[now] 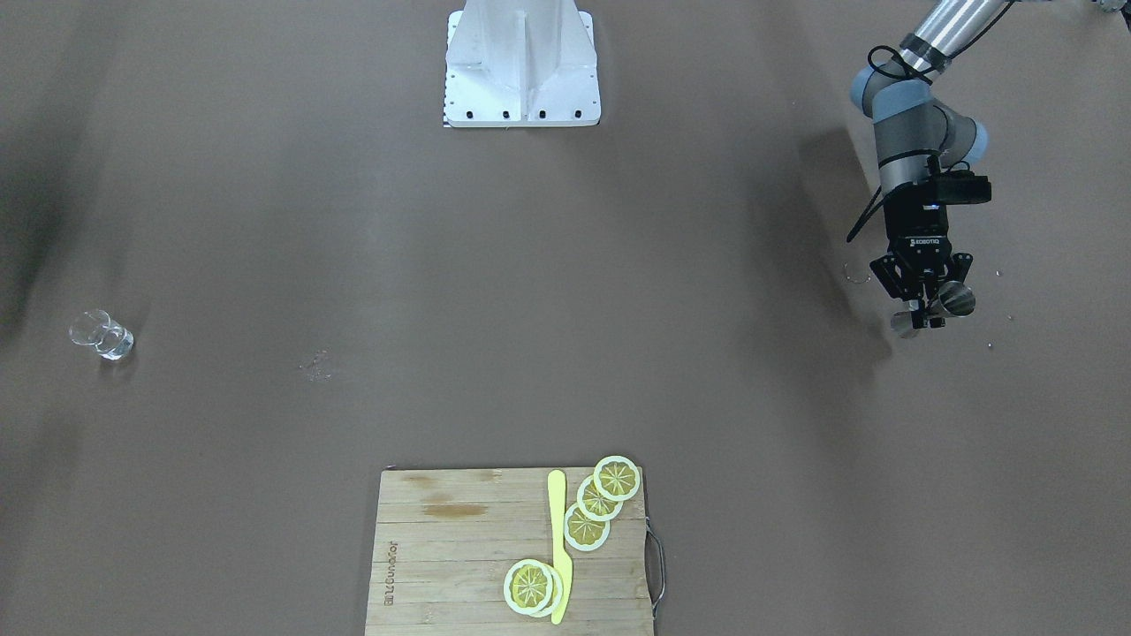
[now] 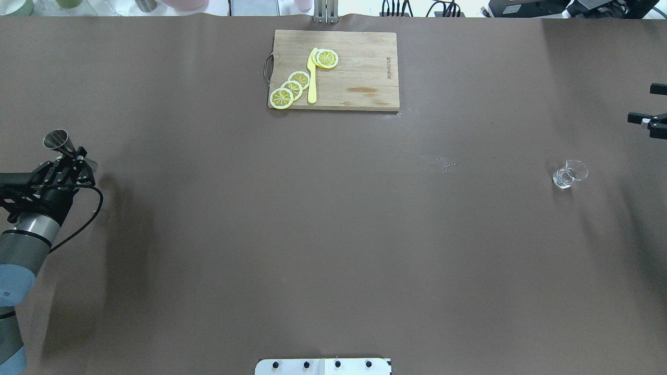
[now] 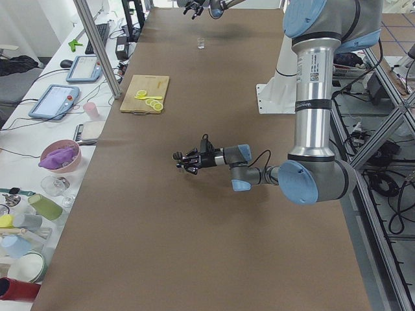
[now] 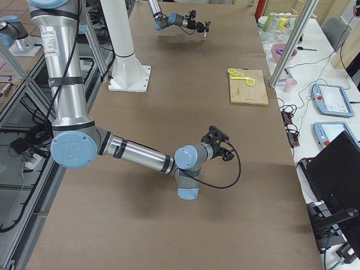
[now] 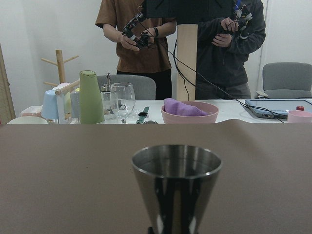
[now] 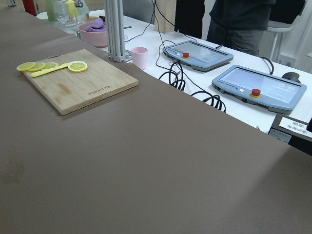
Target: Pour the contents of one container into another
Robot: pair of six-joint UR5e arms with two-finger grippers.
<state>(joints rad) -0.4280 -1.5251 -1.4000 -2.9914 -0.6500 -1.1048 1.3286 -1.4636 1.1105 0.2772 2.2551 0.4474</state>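
Note:
The silver metal jigger (image 1: pixel 956 300) (image 2: pixel 56 140) (image 3: pixel 176 155) hangs above the table's left end, with my left gripper (image 1: pixel 926 307) (image 2: pixel 70 159) shut on its narrow waist. The left wrist view shows its upper cup (image 5: pixel 176 185) upright with a level rim, and its inside is partly visible. The small clear glass (image 1: pixel 102 334) (image 2: pixel 569 174) (image 3: pixel 201 43) stands alone near the table's right end, far from the jigger. My right gripper (image 2: pixel 642 104) (image 4: pixel 224 147) sits at the overhead view's right edge, beyond the glass. Its two black fingers are spread apart with nothing between them.
A wooden cutting board (image 1: pixel 442 556) (image 2: pixel 359 73) (image 6: pixel 78 85) lies at the far middle edge, carrying several lemon slices (image 2: pixel 292 88) and a yellow knife (image 2: pixel 312 78). The white robot base (image 1: pixel 521 71) stands mid-table on my side. Small crumbs (image 2: pixel 447 166) lie left of the glass.

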